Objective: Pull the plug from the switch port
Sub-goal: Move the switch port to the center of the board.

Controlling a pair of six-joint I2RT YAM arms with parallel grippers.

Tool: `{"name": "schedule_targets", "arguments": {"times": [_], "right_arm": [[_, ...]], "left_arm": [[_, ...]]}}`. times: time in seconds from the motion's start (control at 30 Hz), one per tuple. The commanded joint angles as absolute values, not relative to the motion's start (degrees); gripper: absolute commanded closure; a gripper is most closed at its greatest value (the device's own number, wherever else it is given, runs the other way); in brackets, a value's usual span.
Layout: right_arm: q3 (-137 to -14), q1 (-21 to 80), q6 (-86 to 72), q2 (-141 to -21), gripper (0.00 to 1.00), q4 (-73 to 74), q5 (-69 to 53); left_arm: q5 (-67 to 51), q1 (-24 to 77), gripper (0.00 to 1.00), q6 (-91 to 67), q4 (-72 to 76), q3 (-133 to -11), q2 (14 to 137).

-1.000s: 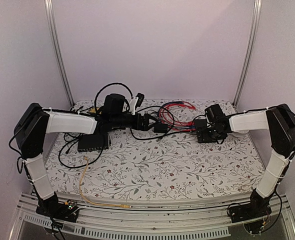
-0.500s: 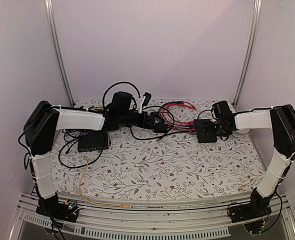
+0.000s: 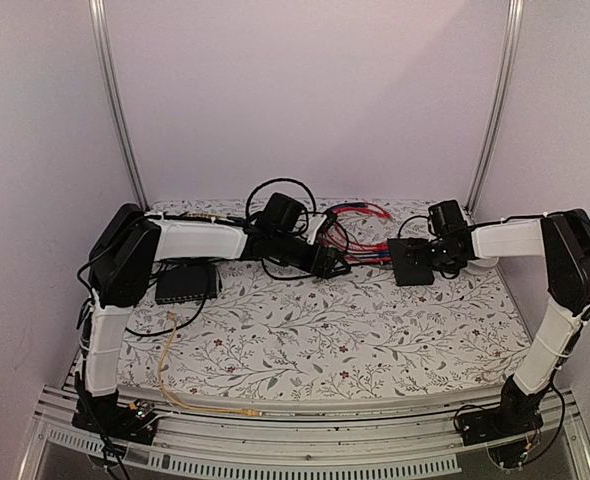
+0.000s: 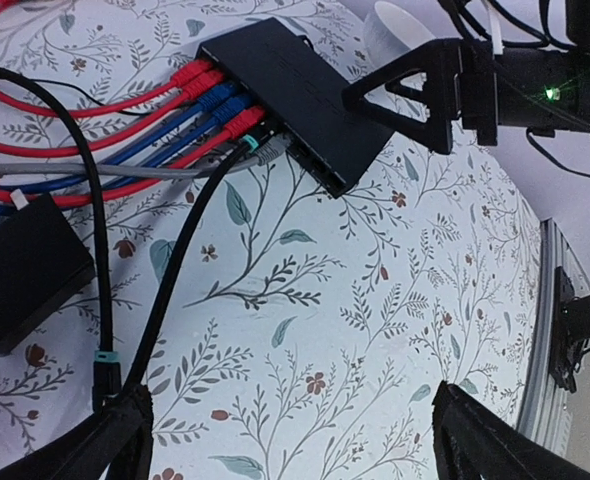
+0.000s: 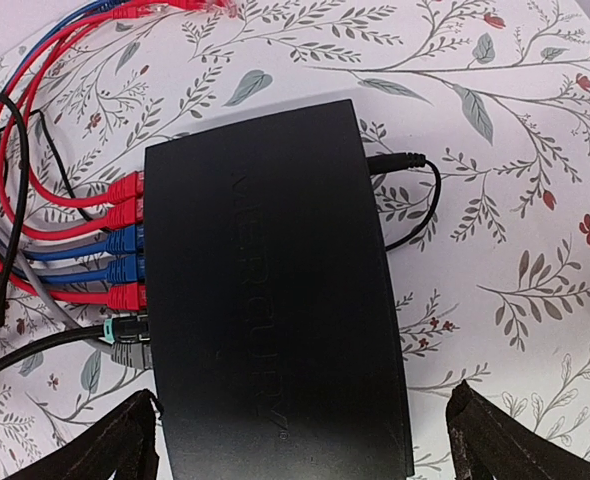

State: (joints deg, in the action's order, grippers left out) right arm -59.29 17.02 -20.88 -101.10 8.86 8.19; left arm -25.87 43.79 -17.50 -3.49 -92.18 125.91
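Floral cloth (image 3: 305, 340) covers the table, with pale walls behind. Over it the right gripper (image 5: 310, 450) hangs with its 2 fingers spread wide and nothing between them. It is directly above the switch (image 5: 265, 300), a flat matte-black box lying on the cloth. In the wrist view the box's near end runs between the 2 fingertips; whether they touch it I cannot tell. The port row (image 5: 145, 270) sits on the thin edge at the left of that view, off toward the gripper's left finger. It holds 7 plugs (image 5: 123, 268) side by side: 2 red, 2 blue, 1 red, then a black-cabled one with a teal collar (image 5: 123, 330) and a grey one (image 5: 130, 352). A power lead (image 5: 400, 162) enters the opposite edge.

The left gripper (image 4: 295, 445) is likewise spread and empty, over bare cloth. The switch lies ahead of it and apart, its port edge turned toward this gripper, with the red, blue, grey and black cables fanning out between them. A small black block (image 4: 25, 270) lies on the cloth beside those cables, near the left finger.

Well apart at the table's left lies a dark grey box (image 3: 187, 283), with a yellow cable (image 3: 170, 350) trailing toward the near edge.
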Motion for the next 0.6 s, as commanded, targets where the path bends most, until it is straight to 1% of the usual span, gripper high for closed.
{"name": "schedule_targets", "arguments": {"times": [0.0,0.23,0.47,0.57], "right_arm": [[-58.4,16.4,-23.7,-99.9,0.01,7.0,7.6],[-57.1,15.5,-26.9,-99.9,0.01,5.7,6.5],[-56.2,15.2,-29.9,-99.2,0.01,4.2,5.1],[-56.0,15.2,-30.7,-99.2,0.01,3.9,4.7]], "left_arm": [[-20.7,44.5,0.03,-13.1,-10.4,-98.0,128.0],[-7.5,46.6,0.02,-6.2,-16.0,-106.6,132.7],[4.0,49.3,0.02,1.4,-13.5,-107.0,134.4],[7.1,50.2,0.02,3.9,-12.1,-106.7,134.8]]}}
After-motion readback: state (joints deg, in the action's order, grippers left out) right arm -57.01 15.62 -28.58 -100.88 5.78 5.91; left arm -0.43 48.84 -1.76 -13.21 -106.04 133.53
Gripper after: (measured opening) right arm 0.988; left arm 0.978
